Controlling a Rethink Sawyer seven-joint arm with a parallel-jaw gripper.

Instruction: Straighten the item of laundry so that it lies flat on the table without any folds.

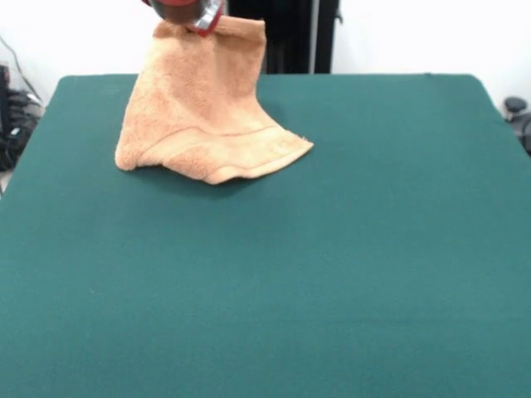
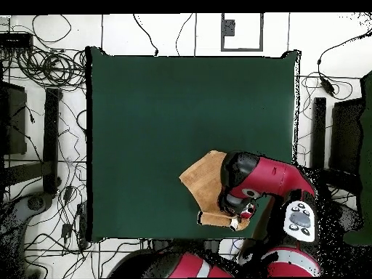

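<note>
The tan-orange item of laundry [image 1: 203,108] hangs by its top hem from my gripper [image 1: 199,18] at the upper edge of the front view. Its lower part, with a woven band, drapes in folds onto the green table [image 1: 373,249]. The gripper is shut on the towel's upper edge, and only its red and silver tip shows. From overhead, the towel [image 2: 203,182] sticks out to the left of the red arm [image 2: 261,178], near the table's [image 2: 160,109] bottom right corner. The arm hides part of the cloth there.
Cables [image 2: 51,69] and dark equipment [image 2: 51,138] lie on the floor around the table in the overhead view. A black stand [image 1: 290,37] rises behind the table's far edge. The towel sits close to that edge.
</note>
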